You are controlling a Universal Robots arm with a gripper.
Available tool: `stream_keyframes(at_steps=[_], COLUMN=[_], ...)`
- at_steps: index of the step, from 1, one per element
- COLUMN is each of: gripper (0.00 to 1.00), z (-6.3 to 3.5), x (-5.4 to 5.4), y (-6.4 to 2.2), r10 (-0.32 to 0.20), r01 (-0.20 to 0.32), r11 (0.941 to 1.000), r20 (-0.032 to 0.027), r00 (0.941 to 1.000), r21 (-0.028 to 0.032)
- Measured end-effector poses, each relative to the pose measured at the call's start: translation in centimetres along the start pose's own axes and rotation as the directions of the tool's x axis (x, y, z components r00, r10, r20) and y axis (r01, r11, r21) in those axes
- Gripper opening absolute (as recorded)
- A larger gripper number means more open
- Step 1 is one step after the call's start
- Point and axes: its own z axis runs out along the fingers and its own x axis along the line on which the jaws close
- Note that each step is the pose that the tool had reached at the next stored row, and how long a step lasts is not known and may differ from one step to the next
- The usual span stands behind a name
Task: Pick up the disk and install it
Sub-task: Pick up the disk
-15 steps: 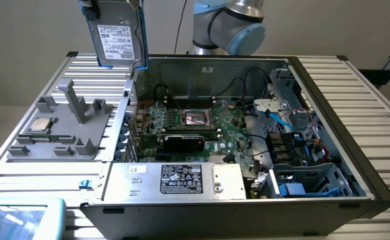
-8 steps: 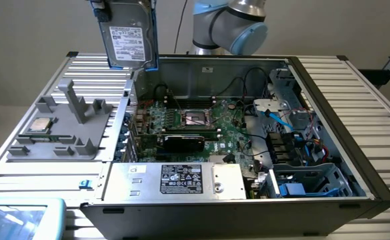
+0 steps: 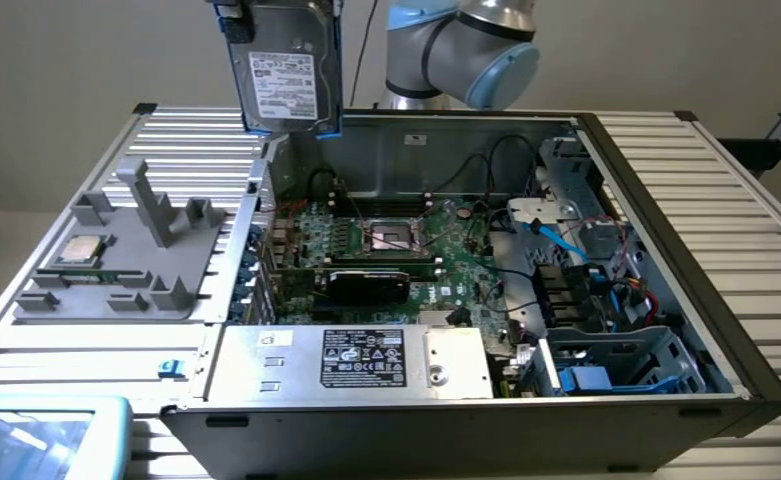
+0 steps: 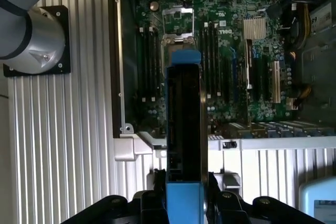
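Observation:
The disk point(image 3: 283, 75) is a grey metal hard drive with a white label and a blue carrier. It hangs upright, high above the back left corner of the open computer case point(image 3: 657, 200). My gripper point(image 3: 281, 6) is shut on its upper end, at the top edge of the exterior view. In the wrist view the disk point(image 4: 184, 119) appears edge-on between my black fingers point(image 4: 149, 195), and my gripper point(image 4: 185, 195) clamps its blue end. Under it lie the motherboard point(image 4: 231, 51) and the case's side wall point(image 4: 118, 51).
A grey fixture point(image 3: 137, 260) holding a small silver CPU chip point(image 3: 81, 250) sits at the exterior view's left of the case. Inside are the silver power supply point(image 3: 350, 360), cables and a drive cage point(image 3: 617, 365). The arm's base point(image 4: 31, 35) stands on the slatted table point(image 3: 724, 180).

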Motion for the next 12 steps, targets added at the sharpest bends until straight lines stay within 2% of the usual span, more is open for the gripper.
stream_keyframes(at_steps=[6, 12], gripper=[0.37, 0.37], z=[-0.11, -0.45], x=[-0.3, -0.8], y=[1.93, 3.89], r10=[0.000, 0.000], r01=[0.000, 0.000], r11=[1.0000, 1.0000], r20=[-0.0175, -0.0258], r00=[0.9998, 0.9997], r21=[0.0010, 0.0017])
